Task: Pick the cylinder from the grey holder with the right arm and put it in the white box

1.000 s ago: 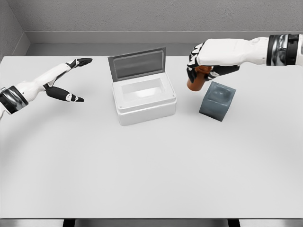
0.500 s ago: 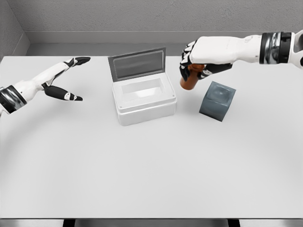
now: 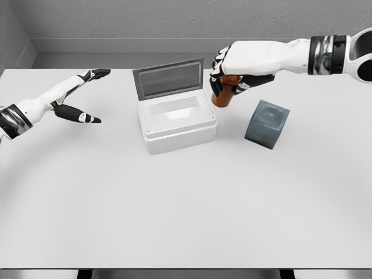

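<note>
Our right hand [image 3: 235,78] is curled tight around the brown cylinder [image 3: 223,96], gripping its upper part so that only the lower end shows below the fingers. The cylinder hangs in the air, clear of the table, just outside the right rim of the white box.

Starting from the near edge, the white table [image 3: 186,221] lies open to us across its whole front half. Farther in, at about 2 o'clock from the table's middle, the grey holder [image 3: 267,124] sits tilted on the surface, apart from the cylinder and well short of the table's right edge. At about 12 o'clock stands the white box [image 3: 176,119], its cavity open and its grey lid [image 3: 168,78] raised upright along the far rim. A strip of bare table separates box and holder.

At about 10 o'clock our left hand [image 3: 81,99] hovers over the table near its left edge, fingers spread and holding nothing, well apart from the box. Beyond the far edge of the table rises a grey wall [image 3: 145,20].
</note>
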Robot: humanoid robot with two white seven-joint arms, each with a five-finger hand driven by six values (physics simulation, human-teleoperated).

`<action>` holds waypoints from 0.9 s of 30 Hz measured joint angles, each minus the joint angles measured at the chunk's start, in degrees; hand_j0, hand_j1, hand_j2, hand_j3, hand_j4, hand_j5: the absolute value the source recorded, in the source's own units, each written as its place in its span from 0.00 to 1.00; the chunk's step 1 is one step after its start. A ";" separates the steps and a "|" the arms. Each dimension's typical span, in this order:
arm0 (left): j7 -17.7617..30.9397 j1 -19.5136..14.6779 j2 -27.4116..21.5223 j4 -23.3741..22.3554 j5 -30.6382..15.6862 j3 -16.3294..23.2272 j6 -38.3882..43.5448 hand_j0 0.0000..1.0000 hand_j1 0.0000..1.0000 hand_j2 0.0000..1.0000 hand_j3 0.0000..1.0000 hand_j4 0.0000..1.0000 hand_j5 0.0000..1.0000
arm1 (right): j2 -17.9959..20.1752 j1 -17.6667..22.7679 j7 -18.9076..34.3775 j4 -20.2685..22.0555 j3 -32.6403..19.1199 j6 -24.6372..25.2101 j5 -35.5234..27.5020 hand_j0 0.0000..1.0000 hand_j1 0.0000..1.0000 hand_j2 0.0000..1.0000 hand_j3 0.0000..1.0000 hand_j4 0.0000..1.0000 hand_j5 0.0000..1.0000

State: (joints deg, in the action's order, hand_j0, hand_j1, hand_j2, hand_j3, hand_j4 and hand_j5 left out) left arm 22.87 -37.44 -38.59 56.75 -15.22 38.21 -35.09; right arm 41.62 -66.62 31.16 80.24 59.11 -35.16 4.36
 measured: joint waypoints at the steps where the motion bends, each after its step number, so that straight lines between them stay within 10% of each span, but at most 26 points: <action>1: 0.00 0.00 0.01 0.01 0.00 0.00 0.00 1.00 1.00 1.00 1.00 1.00 1.00 | -0.08 0.00 0.02 -0.07 -0.02 0.00 0.00 0.38 0.38 0.38 0.38 0.38 0.38; 27: 0.04 0.09 0.12 0.09 0.10 0.00 0.00 1.00 1.00 1.00 1.00 1.00 1.00 | -4.69 -0.70 0.32 -4.97 -0.01 -0.01 0.08 0.38 0.38 0.38 0.38 0.38 0.38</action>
State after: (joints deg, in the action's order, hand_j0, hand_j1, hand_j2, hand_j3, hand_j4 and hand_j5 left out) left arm 22.91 -37.35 -38.47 56.84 -15.12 38.21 -35.09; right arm 36.94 -67.32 31.48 75.27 59.09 -35.17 4.43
